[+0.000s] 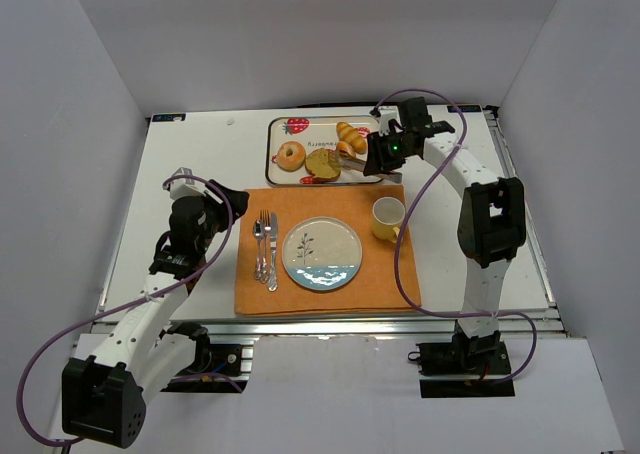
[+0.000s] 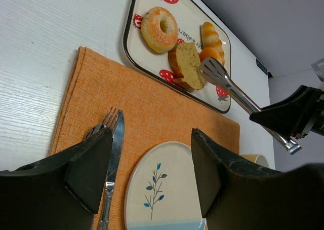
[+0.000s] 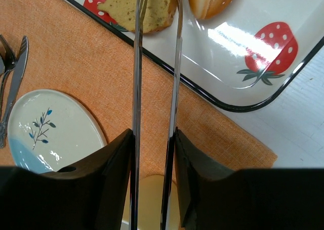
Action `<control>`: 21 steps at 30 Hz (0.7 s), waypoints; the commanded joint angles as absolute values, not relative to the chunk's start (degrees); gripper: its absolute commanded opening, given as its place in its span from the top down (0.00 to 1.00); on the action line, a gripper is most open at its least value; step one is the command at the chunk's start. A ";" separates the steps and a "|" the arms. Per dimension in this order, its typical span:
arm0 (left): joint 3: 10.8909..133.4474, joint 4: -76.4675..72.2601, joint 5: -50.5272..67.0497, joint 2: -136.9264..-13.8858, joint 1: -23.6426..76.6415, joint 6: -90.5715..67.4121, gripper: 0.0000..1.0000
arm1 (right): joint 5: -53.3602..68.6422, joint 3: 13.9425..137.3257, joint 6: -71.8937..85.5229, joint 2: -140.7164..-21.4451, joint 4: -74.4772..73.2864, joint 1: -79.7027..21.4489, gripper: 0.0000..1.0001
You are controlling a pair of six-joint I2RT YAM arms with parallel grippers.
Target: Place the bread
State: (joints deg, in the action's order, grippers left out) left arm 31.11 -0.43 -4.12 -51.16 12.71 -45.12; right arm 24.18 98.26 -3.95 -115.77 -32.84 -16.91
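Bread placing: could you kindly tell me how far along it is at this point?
Done: the right pincer is shut on the tongs. In hand: their tips are at the bread slice, which lies on the tray; whether it is gripped is unclear. Left: lifting it over to the bare plate. The left pincer is open, holding nothing.

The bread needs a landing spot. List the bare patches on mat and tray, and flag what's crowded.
Free: the empty plate between cutlery and mug; the mat strip between tray and plate. Crowded: the tray's middle, where doughnut, bread slice, rolls and tongs bunch.
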 commanded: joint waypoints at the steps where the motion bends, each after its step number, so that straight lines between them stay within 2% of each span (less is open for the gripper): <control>1: 31.20 -0.35 -5.18 -50.27 12.66 -45.44 0.27 | 26.19 97.21 -2.29 -116.37 -31.82 -17.58 0.58; 10: 31.20 0.61 -5.62 -49.22 12.57 -45.44 0.27 | 26.98 96.33 -0.97 -116.45 -31.73 -17.75 0.62; 17: 31.20 1.67 -5.80 -48.34 12.57 -45.53 0.27 | 27.51 95.98 -0.70 -115.58 -31.38 -17.84 0.72; 21: 31.29 1.93 -5.89 -48.08 12.57 -45.53 0.27 | 27.77 96.06 -0.53 -114.53 -30.94 -17.67 0.73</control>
State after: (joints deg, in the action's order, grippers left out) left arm 31.11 1.37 -5.19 -49.54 12.71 -45.34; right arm 25.39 96.53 -1.34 -115.90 -32.82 -17.39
